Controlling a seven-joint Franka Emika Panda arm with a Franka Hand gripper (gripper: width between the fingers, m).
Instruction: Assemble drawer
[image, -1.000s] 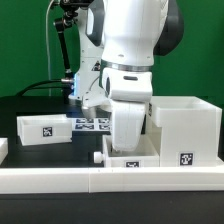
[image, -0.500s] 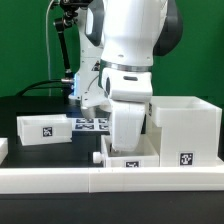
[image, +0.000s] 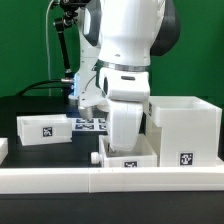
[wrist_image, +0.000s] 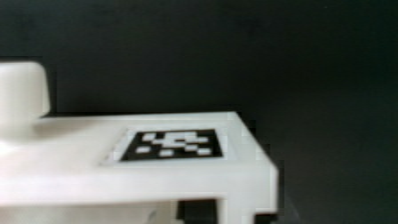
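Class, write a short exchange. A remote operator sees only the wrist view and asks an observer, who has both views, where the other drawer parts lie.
Operator: I see only a tagged white tray up close. Where is the casing?
Observer: The casing stands close beside that tray, on the exterior view's right.
Operator: Is there a second tray?
Observer: Yes. The other tray lies apart at the exterior view's left, with its tag facing the camera.
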